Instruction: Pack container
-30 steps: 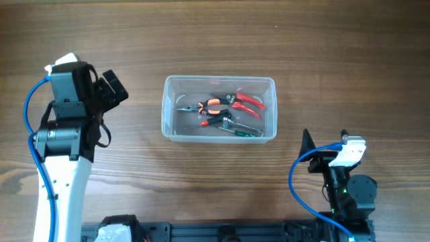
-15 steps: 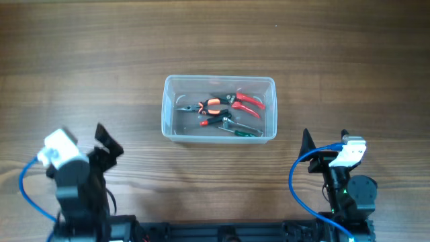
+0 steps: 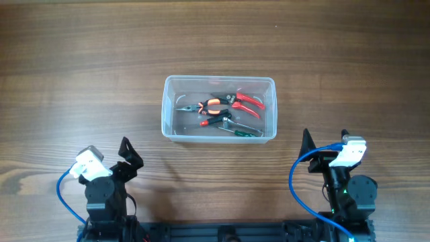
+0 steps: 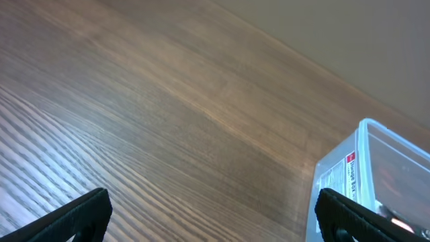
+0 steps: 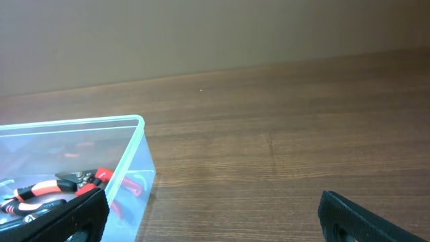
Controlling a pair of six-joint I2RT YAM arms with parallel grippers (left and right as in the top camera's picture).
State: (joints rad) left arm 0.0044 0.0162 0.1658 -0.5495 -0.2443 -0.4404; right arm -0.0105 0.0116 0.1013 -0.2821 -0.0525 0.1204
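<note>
Plastic, clear and see-through, is what the container (image 3: 219,78) is made of. It sits flat in the middle of the brown wooden table (image 3: 80,40). I can see tools lying inside it on the bottom. One is a cutter with red handles (image 3: 247,102), over on the right side of the box. Next to it are pliers with orange and black handles (image 3: 205,106), more to the middle. A screwdriver with a green handle (image 3: 242,131) lies along the front wall. One more small dark tool (image 3: 213,121) is there, but I cannot tell what it is.

My left gripper (image 3: 127,156) is down by the front edge of the table, on the left, well apart from the container. In the left wrist view its two black fingers (image 4: 80,215) are spread wide, and nothing is between them, only bare wood. The corner of the container (image 4: 373,175) shows at the right, with a white sticker (image 4: 339,176) on its wall.

My right gripper (image 3: 325,140) is by the front edge on the right, near the box but not touching it. Its fingers (image 5: 74,215) are spread wide too, and it holds nothing. The container (image 5: 67,123) shows at the left of that view.
</note>
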